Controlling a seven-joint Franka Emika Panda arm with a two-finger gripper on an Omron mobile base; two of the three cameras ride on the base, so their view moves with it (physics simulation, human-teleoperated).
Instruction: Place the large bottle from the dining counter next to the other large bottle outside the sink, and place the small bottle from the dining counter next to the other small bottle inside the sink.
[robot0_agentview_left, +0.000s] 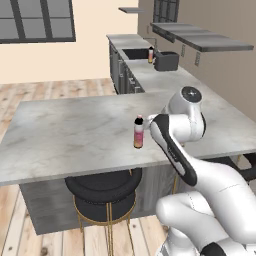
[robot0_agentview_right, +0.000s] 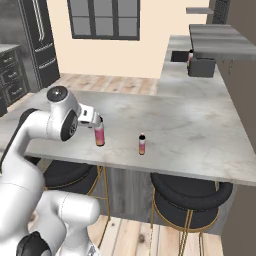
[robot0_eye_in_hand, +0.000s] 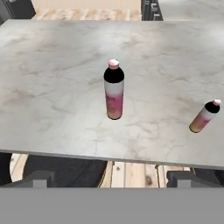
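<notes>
A large bottle (robot0_eye_in_hand: 114, 89) with a pink cap, dark neck and pink-orange body stands upright on the marble dining counter (robot0_eye_in_hand: 52, 78), close to its near edge. It also shows as the large bottle (robot0_agentview_left: 138, 132) and the large bottle (robot0_agentview_right: 100, 134). A small bottle (robot0_eye_in_hand: 204, 116) of the same colours stands to its right, also seen as the small bottle (robot0_agentview_right: 142, 144). My gripper (robot0_eye_in_hand: 111, 177) is open, its fingertips spread wide, a little short of the large bottle with nothing between them. In the right base view my gripper (robot0_agentview_right: 98, 121) sits just above and to the left of that bottle.
Far back, a sink (robot0_agentview_left: 135, 52) is set in the kitchen counter, with another bottle (robot0_agentview_left: 150, 55) and a dark appliance (robot0_agentview_left: 166, 61) beside it. Black round stools (robot0_agentview_left: 103, 187) (robot0_agentview_right: 190, 192) stand under the dining counter's near edge.
</notes>
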